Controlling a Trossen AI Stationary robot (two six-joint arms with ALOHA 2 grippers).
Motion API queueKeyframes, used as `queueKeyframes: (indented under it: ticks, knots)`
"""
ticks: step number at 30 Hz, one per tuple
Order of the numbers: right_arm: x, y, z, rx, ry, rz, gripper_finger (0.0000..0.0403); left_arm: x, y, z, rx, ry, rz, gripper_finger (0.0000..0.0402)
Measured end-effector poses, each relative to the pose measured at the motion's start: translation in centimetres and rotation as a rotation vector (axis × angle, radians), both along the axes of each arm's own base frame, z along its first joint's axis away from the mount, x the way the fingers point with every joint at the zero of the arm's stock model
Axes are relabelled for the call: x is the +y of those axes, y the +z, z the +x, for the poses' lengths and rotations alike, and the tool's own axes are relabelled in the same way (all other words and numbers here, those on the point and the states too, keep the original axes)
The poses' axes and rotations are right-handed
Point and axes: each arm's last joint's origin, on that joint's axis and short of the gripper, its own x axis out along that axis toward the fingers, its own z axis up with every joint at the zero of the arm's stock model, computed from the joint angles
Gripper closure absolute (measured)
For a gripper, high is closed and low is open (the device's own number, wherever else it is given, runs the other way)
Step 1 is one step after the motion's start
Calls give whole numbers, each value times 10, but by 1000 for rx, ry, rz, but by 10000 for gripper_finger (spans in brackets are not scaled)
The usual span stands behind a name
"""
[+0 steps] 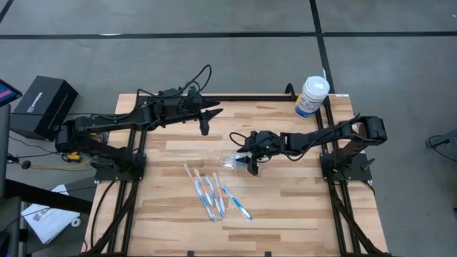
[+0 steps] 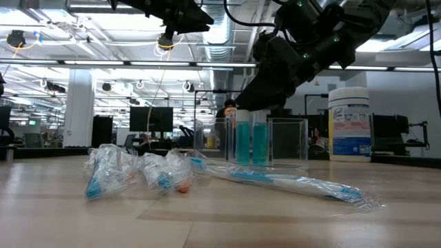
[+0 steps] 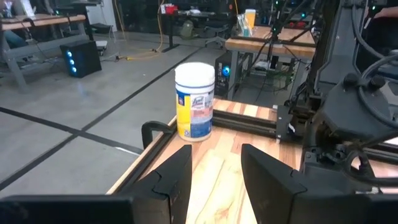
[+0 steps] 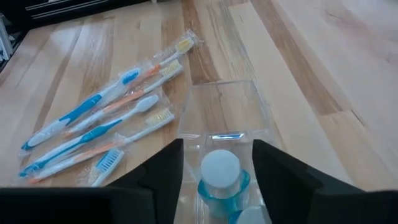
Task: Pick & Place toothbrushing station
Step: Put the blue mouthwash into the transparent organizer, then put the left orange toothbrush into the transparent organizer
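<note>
The toothbrushing station [image 4: 224, 112], a clear plastic holder with white-capped tubes [image 4: 221, 174] in its cup part, stands flat on the wooden table near its middle [image 1: 234, 161]. The low view shows it upright [image 2: 275, 141]. My right gripper [image 4: 217, 180] is open, and its fingers slant down on either side of the cup part [image 1: 251, 163]. My left gripper [image 1: 207, 120] hangs open in the air over the table's far left part, with nothing between its fingers [image 3: 214, 168]. My right gripper has one finger [image 4: 165, 180] along each side wall [image 4: 186, 140] of the station's cup part, coming slanting down from the table's right. Whether the fingers touch the walls I cannot tell. The station rests with its base on the table.
Several wrapped blue-and-orange toothbrushes [image 1: 214, 194] lie on the table just nearer than the station [image 4: 106, 130]. A white blue-labelled canister [image 1: 312, 96] stands at the far right corner. A black box [image 1: 46, 106] sits on the floor off the table's left.
</note>
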Motion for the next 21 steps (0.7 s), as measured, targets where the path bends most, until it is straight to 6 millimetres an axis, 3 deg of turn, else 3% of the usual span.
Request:
queueKeyframes:
  ticks: [11, 19, 21]
  knots:
    - [-3, 8, 2, -42, 7, 8, 282, 1, -6, 5, 23, -2, -4, 270]
    - [-24, 60, 10, -194, 15, -5, 282, -1, 8, -2, -55, -3, 27, 270]
    - [-31, 83, 13, -264, 1, -15, 281, -2, 13, -6, -79, -1, 23, 270]
